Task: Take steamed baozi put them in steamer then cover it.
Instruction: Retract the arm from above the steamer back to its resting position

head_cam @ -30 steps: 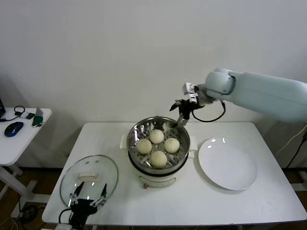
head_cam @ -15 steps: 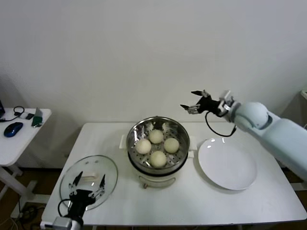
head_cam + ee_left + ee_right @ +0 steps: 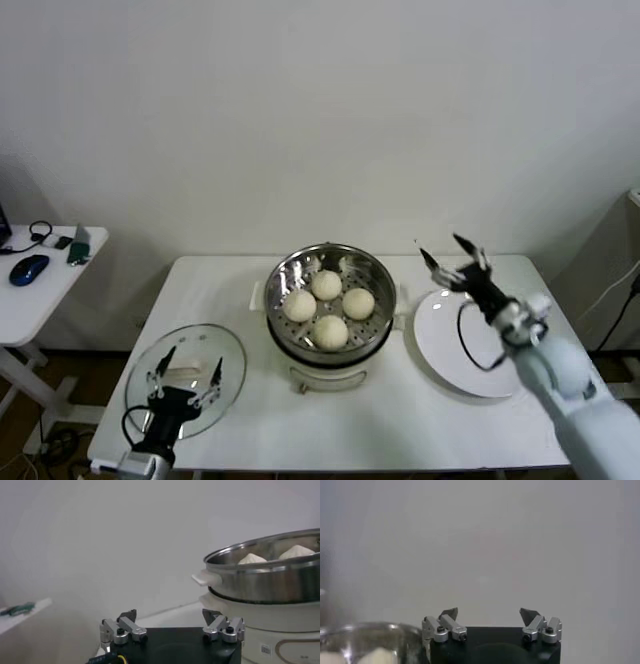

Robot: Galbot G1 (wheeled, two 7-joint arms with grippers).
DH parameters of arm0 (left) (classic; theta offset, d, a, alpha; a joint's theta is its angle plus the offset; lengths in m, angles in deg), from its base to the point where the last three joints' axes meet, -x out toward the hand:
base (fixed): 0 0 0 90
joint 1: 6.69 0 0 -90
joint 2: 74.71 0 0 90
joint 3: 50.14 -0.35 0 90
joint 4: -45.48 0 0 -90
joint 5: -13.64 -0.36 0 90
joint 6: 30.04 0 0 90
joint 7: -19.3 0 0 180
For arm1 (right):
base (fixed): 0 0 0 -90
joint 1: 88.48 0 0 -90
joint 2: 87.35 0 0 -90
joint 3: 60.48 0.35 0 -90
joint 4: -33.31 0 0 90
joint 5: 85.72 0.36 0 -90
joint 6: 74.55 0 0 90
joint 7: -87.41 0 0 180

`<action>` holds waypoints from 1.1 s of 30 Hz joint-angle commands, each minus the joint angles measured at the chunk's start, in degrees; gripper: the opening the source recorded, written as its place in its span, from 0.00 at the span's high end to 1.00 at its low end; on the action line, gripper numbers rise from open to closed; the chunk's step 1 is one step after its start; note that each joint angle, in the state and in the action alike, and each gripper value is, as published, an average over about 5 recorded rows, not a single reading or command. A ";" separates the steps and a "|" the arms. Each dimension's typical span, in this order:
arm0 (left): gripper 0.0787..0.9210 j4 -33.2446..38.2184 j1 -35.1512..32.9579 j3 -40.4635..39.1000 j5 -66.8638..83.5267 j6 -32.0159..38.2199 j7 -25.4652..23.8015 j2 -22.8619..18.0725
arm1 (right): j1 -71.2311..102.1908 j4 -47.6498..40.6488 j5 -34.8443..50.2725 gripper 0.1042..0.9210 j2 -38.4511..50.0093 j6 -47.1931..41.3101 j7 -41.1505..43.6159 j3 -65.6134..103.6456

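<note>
— Four steamed baozi (image 3: 325,303) sit inside the steamer (image 3: 330,268), at the centre of the head view on the white bench (image 3: 400,420). Any writing on it?

— Only a small mark on the steamer's white base, low right in the left wrist view; it's too small and blurred to read, possibly a logo.

— What else is around?

— A glass lid (image 3: 186,375) lies flat on the bench at lower left, apart from the steamer. A white plate (image 3: 445,345) lies just right of the steamer. On a side table (image 3: 30,300) at the far left edge are a blue mouse (image 3: 28,268), a black cable and some green items.

— And the grippers?

— The left gripper (image 3: 185,388) hovers over the near edge of the lid, fingers spread wide, holding nothing. The right gripper (image 3: 455,262) is in the air above the plate's far edge, right of the steamer, fingers also spread and empty.

— Anything in the way?

— The right arm covers part of the plate.
</note>
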 commanded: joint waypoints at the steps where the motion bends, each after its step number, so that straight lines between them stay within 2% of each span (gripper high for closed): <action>1: 0.12 -1.68 0.00 0.96 -21.10 5.07 7.24 2.39 | 30.14 1.70 -3.42 0.12 -14.66 17.04 1.39 17.54; 6: 0.12 -6.89 -1.74 1.35 -49.26 6.63 23.22 5.50 | 32.18 0.36 -3.76 0.12 -17.26 19.05 1.08 14.95; 10: 0.12 -13.01 -1.18 0.66 -61.57 3.29 29.18 7.10 | 32.17 -0.80 -4.40 0.12 -18.82 19.68 0.59 12.89; 15: 0.12 -20.43 2.91 0.55 -68.28 -1.47 31.02 6.16 | 30.93 -1.80 -5.83 0.12 -20.63 19.75 0.09 11.34; 21: 0.12 -26.32 7.85 0.32 -72.87 -3.02 31.94 3.49 | 29.46 -3.83 -7.17 0.12 -21.77 20.52 -0.22 10.51; 33: 0.12 -29.59 12.70 -0.88 -74.01 -4.39 31.66 1.93 | 29.51 -4.35 -7.42 0.12 -22.23 21.39 -0.61 10.48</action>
